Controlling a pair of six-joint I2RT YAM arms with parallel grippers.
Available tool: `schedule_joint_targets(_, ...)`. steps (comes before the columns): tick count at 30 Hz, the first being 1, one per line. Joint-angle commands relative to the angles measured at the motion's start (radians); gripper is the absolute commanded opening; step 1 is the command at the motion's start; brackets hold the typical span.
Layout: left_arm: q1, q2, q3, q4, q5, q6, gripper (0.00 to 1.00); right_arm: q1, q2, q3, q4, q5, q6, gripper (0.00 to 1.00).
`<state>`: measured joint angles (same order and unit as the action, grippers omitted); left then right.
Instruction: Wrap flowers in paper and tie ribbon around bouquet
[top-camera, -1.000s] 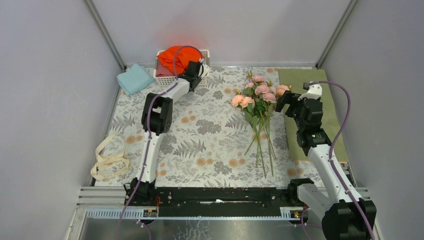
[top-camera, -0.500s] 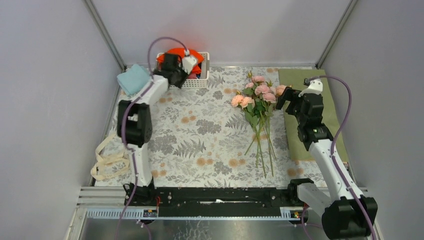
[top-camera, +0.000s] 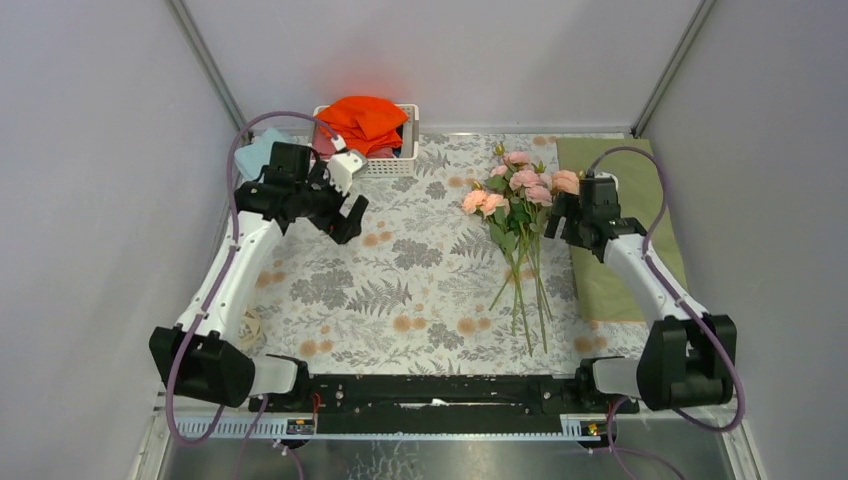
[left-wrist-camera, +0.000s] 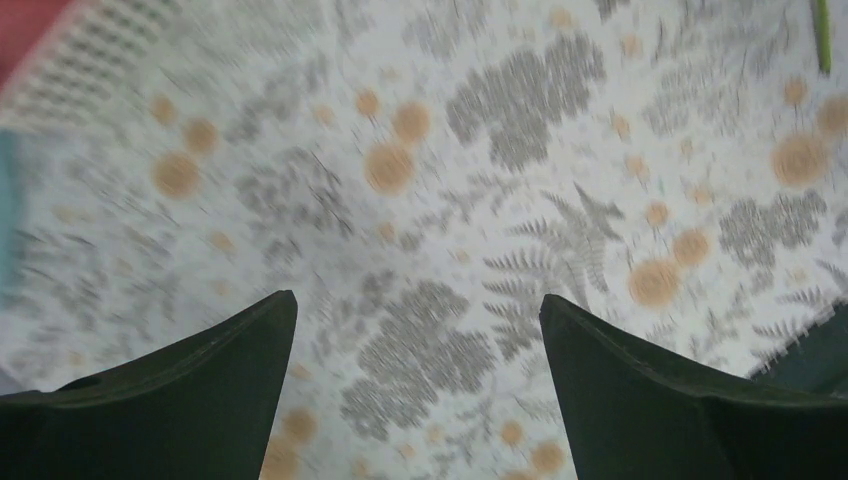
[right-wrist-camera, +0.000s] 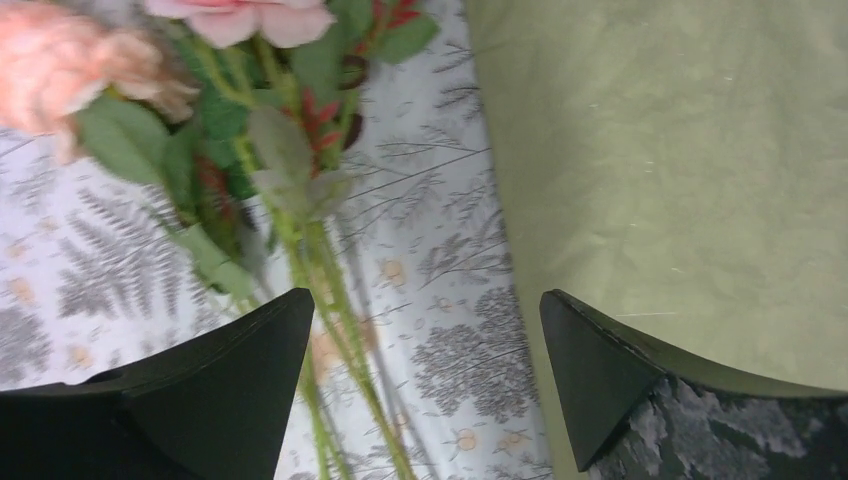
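Starting the wrap, I hover my right gripper (right-wrist-camera: 425, 300), wide open and empty, over the gap between flowers (top-camera: 515, 200) and flat paper (top-camera: 598, 290); my left gripper (left-wrist-camera: 418, 300) hangs open, empty too. Next, I reckon, I must pinch the paper's edge.

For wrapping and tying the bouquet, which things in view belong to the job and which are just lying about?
Job: pale pink flowers on green stems; olive-green paper sheet.
Lying about: bright orange cloth in white basket; light-blue folded cloth.
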<state>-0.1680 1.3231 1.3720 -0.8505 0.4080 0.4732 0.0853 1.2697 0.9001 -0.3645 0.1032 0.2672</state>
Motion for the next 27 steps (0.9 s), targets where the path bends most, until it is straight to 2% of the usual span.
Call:
schedule_joint_targets(1, 0.010, -0.029, -0.114, -0.103, -0.012, -0.042, 0.99, 0.004, 0.095, 0.071, 0.014, 0.244, -0.028, 0.91)
schedule_joint_targets(2, 0.010, -0.040, -0.125, -0.101, -0.011, -0.047, 0.99, 0.004, 0.143, 0.103, -0.013, 0.311, -0.040, 0.89)
schedule_joint_targets(4, 0.011, -0.062, -0.138, -0.103, -0.002, -0.048, 0.99, 0.004, 0.262, 0.180, -0.100, 0.353, -0.053, 0.87)
schedule_joint_targets(10, 0.012, -0.098, -0.155, -0.104, 0.016, -0.030, 0.99, 0.003, 0.481, 0.208, -0.153, 0.346, -0.076, 0.86)
schedule_joint_targets(13, 0.010, -0.089, -0.157, -0.104, 0.028, -0.025, 0.99, 0.004, 0.529, 0.198, -0.135, 0.378, -0.073, 0.87)
schedule_joint_targets(18, 0.011, -0.086, -0.166, -0.104, 0.043, -0.017, 0.99, 0.004, 0.612, 0.213, -0.145, 0.539, -0.075, 0.87)
schedule_joint_targets(27, 0.012, -0.076, -0.146, -0.112, 0.072, -0.017, 0.99, 0.003, 0.669, 0.234, -0.121, 0.757, -0.082, 0.71)
